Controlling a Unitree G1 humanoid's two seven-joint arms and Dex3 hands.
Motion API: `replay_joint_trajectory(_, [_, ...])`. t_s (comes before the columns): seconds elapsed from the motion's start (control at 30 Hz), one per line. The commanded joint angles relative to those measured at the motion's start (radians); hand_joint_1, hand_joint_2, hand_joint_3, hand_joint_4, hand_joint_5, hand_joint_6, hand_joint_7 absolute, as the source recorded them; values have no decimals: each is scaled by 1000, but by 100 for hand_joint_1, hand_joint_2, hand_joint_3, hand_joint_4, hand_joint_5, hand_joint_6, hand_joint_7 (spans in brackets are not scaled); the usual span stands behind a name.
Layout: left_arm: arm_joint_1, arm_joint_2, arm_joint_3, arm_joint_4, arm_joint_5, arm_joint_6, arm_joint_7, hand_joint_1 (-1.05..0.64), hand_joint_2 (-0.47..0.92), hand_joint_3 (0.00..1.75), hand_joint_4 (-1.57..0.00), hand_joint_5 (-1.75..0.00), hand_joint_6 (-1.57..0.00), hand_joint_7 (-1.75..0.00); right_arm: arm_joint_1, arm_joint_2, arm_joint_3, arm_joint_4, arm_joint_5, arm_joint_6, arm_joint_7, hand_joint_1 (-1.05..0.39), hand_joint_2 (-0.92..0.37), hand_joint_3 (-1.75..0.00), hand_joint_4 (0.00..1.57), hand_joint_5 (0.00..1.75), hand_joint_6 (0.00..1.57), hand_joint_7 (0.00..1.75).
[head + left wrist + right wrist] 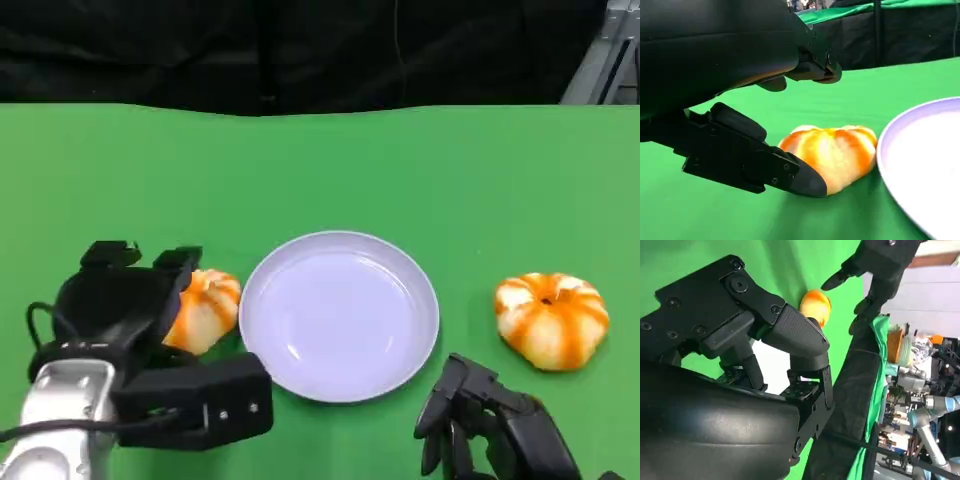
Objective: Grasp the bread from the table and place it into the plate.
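On the green table (400,170), two breads flank one plate (340,315); the spread left hand (130,300) is near one bread (205,310).

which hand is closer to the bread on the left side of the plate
Left. The left hand is right at that bread, fingers open above the table. The right hand sits across the plate, well away from it.

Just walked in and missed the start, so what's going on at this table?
The robot's left hand is reaching for a bread roll lying on the green table just beside the empty plate. The roll isn't lifted yet. A second roll sits beyond the plate, near the idle right hand.
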Motion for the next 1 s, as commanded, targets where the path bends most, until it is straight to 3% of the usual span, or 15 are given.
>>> replay_joint_trajectory(0.03, [-44,-2,-25,59,8,27,5,-68,92,5,0,-56,-26,0,13,-16,-11,-29,0,14,-7,-52,-62,-133,76,175,59,175])
replay_joint_trajectory(0.27, [-109,-6,-46,190,-24,26,31,-66,92,2,-1,-55,-27,-1,24,-16,-8,-46,-3,22,-10,-52,-63,-132,75,175,59,175])
replay_joint_trajectory(0.47, [-226,-30,-74,440,-67,4,69,-63,92,2,-4,-48,-27,0,30,-19,-7,-48,2,18,-6,-51,-62,-133,74,175,58,175])
replay_joint_trajectory(0.63, [-333,-41,-82,716,-161,-90,100,-59,92,2,-9,-41,-27,0,31,-14,-4,-44,3,16,-8,-51,-62,-134,74,175,58,175])
replay_joint_trajectory(0.8, [-366,-39,-98,820,-229,-180,121,-44,92,6,-19,-32,-32,-1,34,-14,-3,-48,3,23,-8,-50,-61,-134,75,175,58,175])
replay_joint_trajectory(0.93, [-366,-32,-92,857,-286,-291,162,-34,92,15,-42,-29,-46,-5,34,-14,-3,-50,5,26,-6,-50,-61,-134,75,175,58,175])
replay_joint_trajectory(1.0, [-367,-32,-89,881,-303,-328,207,-24,92,10,-73,-35,-75,-9,33,-13,-2,-48,5,25,-6,-50,-61,-134,76,175,58,175])
